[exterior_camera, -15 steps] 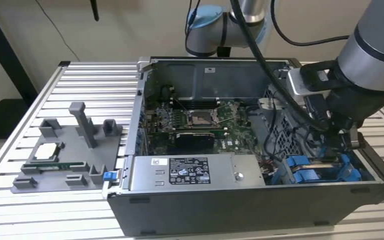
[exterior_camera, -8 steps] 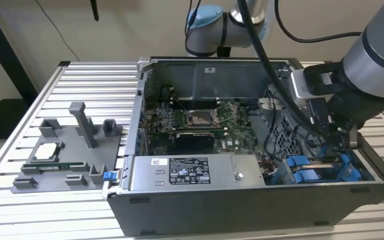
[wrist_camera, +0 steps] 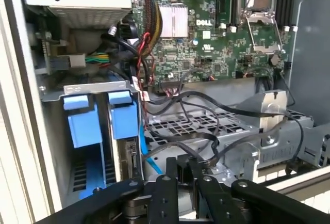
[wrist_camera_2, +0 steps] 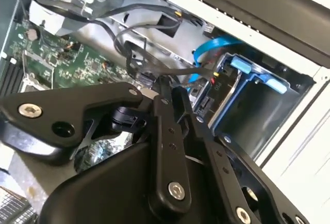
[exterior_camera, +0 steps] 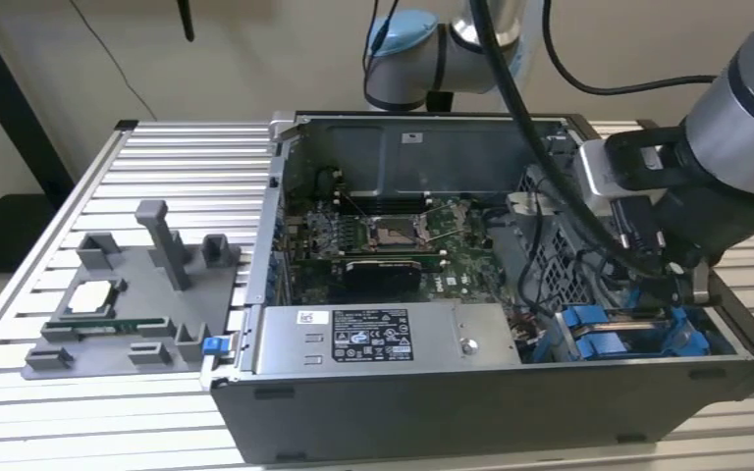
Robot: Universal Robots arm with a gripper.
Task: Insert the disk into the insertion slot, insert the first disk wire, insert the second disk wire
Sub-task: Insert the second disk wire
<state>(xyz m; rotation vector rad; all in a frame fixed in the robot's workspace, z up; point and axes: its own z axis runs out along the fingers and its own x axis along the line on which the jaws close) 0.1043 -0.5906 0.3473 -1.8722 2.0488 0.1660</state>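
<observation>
Second wrist view has the pincer (wrist_camera_2: 161, 87) closed on a limp, light black disk wire (wrist_camera_2: 175, 70), probably best held near its stiff end, just beside the disk (wrist_camera_2: 205, 100) seated in the drive cage (wrist_camera_2: 258, 121).

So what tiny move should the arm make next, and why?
Probably ease the gripper a little closer to the connector end of the disk. The disk already sits in the drive cage with its blue frame showing, and the gripper hangs among black wires right beside that end.
</observation>
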